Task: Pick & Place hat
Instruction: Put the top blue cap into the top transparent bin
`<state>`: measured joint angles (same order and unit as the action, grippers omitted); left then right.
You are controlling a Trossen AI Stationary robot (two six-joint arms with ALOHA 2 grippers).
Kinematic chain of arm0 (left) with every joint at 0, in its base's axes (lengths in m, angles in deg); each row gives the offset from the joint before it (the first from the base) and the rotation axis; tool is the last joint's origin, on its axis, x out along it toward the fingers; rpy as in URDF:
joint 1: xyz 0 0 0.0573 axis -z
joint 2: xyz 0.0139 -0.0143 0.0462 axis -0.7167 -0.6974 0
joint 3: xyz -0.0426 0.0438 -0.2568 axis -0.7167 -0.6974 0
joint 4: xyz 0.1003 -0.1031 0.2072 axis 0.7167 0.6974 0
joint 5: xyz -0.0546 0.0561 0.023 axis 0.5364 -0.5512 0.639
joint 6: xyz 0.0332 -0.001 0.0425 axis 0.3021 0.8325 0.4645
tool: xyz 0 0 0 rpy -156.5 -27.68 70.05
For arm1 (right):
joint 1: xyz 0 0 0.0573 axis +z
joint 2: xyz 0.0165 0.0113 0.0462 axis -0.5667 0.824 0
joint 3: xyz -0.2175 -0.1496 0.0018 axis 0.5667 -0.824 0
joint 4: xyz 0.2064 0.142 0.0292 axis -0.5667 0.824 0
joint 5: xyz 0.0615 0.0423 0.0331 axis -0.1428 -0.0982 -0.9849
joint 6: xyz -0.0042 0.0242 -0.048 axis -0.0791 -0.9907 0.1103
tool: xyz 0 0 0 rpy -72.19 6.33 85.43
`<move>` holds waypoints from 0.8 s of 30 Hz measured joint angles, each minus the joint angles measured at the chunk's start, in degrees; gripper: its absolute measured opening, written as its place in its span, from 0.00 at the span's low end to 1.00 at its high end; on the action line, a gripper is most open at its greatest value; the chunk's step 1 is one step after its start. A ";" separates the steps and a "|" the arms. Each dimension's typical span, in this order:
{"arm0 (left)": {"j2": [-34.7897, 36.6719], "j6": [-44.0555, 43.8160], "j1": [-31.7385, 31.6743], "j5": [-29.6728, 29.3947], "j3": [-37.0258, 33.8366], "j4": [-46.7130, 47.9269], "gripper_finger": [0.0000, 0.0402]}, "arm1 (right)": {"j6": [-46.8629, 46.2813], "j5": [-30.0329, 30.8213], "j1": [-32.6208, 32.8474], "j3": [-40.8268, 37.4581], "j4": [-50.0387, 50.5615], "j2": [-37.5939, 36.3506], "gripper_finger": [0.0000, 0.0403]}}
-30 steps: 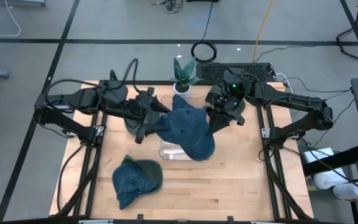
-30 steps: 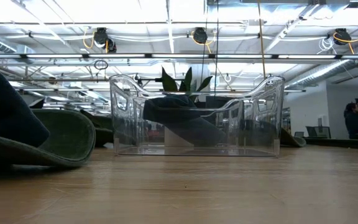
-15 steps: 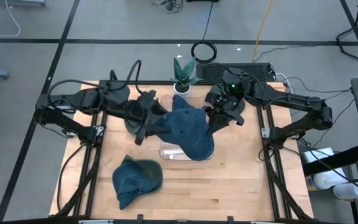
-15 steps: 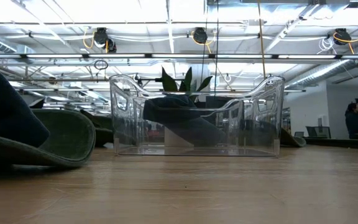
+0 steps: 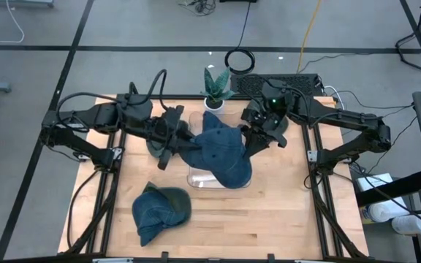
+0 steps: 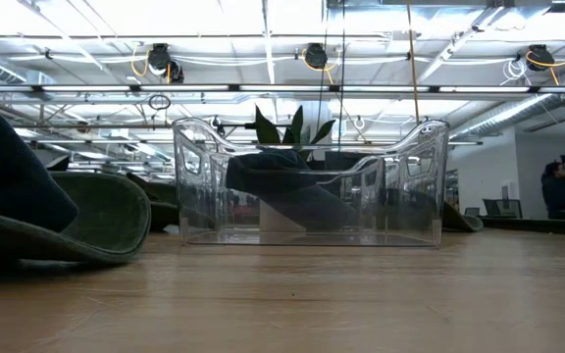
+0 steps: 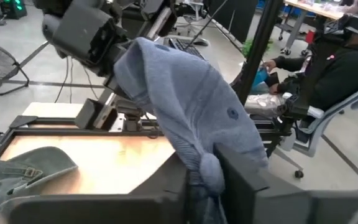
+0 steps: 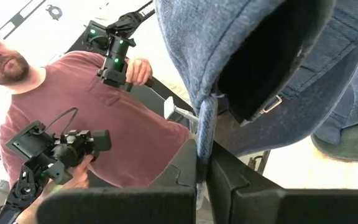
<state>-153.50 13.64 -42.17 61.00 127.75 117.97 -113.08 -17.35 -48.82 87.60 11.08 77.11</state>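
A blue denim hat (image 5: 221, 153) hangs between my two grippers over a clear bin (image 5: 203, 179) at the table's middle. In the low view dark cloth (image 6: 282, 188) shows behind the bin's wall (image 6: 194, 186). My left gripper (image 5: 180, 140) comes from the table's left and is shut on the hat's left side. My right gripper (image 5: 248, 140) comes from the right and is shut on its right side. The left wrist view shows the hat (image 7: 185, 93) draped from the right gripper toward my left gripper (image 7: 205, 183). My left gripper pinches a bunched fold of the hat's cloth (image 7: 204, 165) between its two fingers, coming nearly level from the table's left. The hat rises from there toward the other arm. My right gripper (image 8: 202, 171) pinches the hat's rim edge (image 8: 205, 124) beside the back strap's buckle (image 8: 272, 102), coming level from the table's right.
A second blue hat (image 5: 159, 212) lies on the table's near left. Green hats lie at the far left (image 5: 154, 148) and far right (image 5: 279, 126). A potted plant (image 5: 215, 86) stands behind the bin. A person in a red shirt (image 8: 86, 124) stands beyond the table.
My left gripper has shut on the hat's left side, gathering the cloth there. Both arms have kept their places and the hat hangs as before.
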 joint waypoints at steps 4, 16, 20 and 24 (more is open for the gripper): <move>0.02 -1.57 -1.12 2.74 0.00 0.02 0.06 | 0.00 0.09 0.00 0.00 0.00 -0.01 0.00; 0.09 -8.07 -3.72 10.35 0.00 0.02 0.04 | 0.39 0.45 0.02 -0.02 0.00 -0.02 0.00; 0.09 -8.10 -4.37 12.16 0.00 -0.04 0.05 | 0.99 0.48 0.02 -0.02 0.00 0.00 0.01; 0.09 -8.23 -4.95 13.43 0.00 -0.04 0.05 | 1.09 1.26 0.02 -0.04 0.00 -0.02 0.01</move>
<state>-153.41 5.42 -47.12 74.43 127.75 117.92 -111.99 -16.09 -48.80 87.56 11.08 77.09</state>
